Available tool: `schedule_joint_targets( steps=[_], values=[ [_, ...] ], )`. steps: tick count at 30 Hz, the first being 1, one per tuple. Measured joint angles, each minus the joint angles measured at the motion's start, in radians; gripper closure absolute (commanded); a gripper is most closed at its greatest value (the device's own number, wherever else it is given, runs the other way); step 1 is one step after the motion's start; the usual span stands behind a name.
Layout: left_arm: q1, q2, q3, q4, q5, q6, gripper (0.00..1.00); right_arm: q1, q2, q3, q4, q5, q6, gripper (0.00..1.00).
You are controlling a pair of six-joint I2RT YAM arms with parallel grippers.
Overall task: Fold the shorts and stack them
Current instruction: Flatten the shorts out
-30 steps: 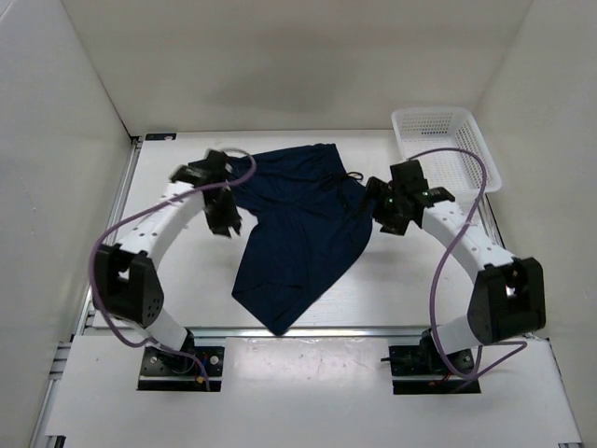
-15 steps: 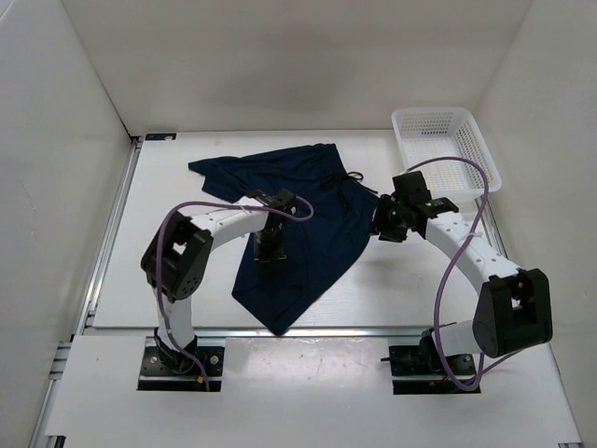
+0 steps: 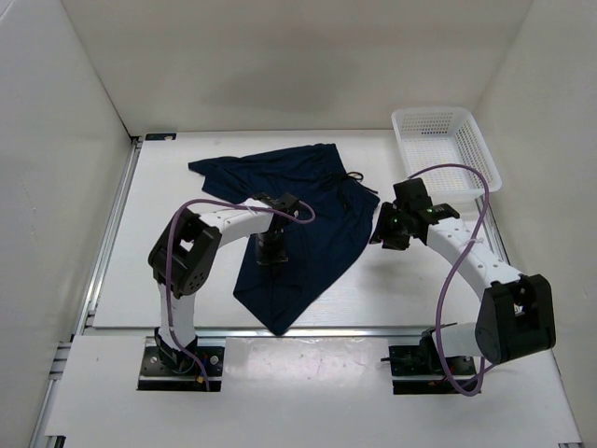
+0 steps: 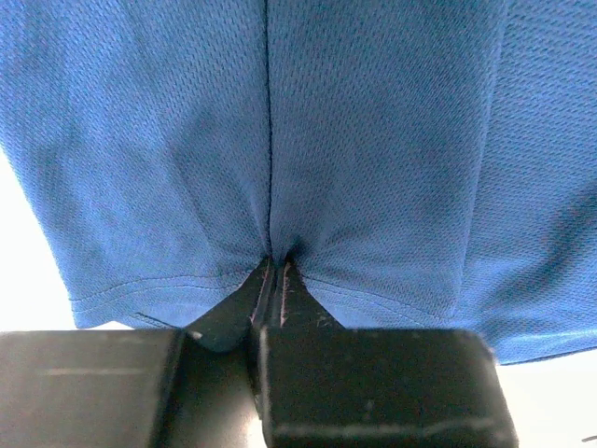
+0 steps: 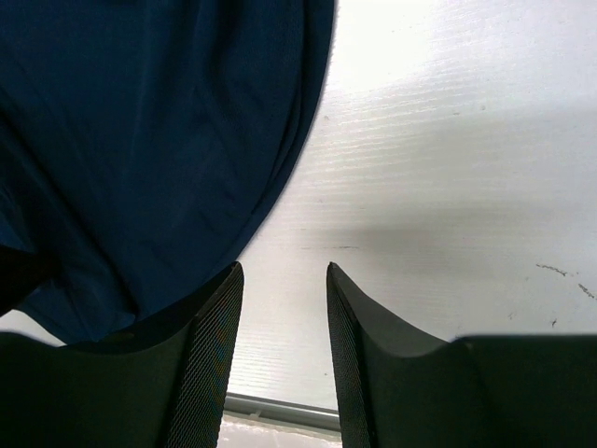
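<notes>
The dark navy-blue soft cloth shorts (image 3: 322,233) lie spread and rumpled across the middle of the flat white table (image 3: 373,289). One corner reaches toward the far left and a narrower end points to the near edge. A thin dark cord, probably the drawstring (image 3: 350,177), trails off their far right side.

The left gripper (image 3: 270,254) is down on the cloth. In its wrist view its black fingers (image 4: 229,317) are pressed together, pinching a small ridge of the fabric just above a stitched hem.

The right gripper (image 3: 386,235) hovers just beside the shorts' right edge. Its jaws stand narrowly apart with nothing between them, over bare table. The white plastic lattice basket (image 3: 443,140) sits in the far right corner, well apart from the cloth.
</notes>
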Motion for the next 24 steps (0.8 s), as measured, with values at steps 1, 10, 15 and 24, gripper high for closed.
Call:
schedule_joint_targets(
  steps=[1,10,15,24],
  values=[
    [0.0,-0.002,-0.001,0.0,0.0,0.0,0.9,0.0,-0.002,0.0,0.0,0.001,0.0,0.54],
    [0.0,-0.017,-0.002,-0.027,-0.021,-0.002,0.84,0.0,-0.006,0.0,0.0,0.002,0.0,0.54],
    [0.0,-0.021,-0.002,-0.031,-0.022,0.0,0.87,0.0,-0.007,0.0,0.0,0.006,0.0,0.54],
    [0.0,-0.038,-0.002,-0.047,-0.024,-0.006,0.78,0.0,-0.007,-0.003,-0.001,0.009,0.0,0.54]
  ],
)
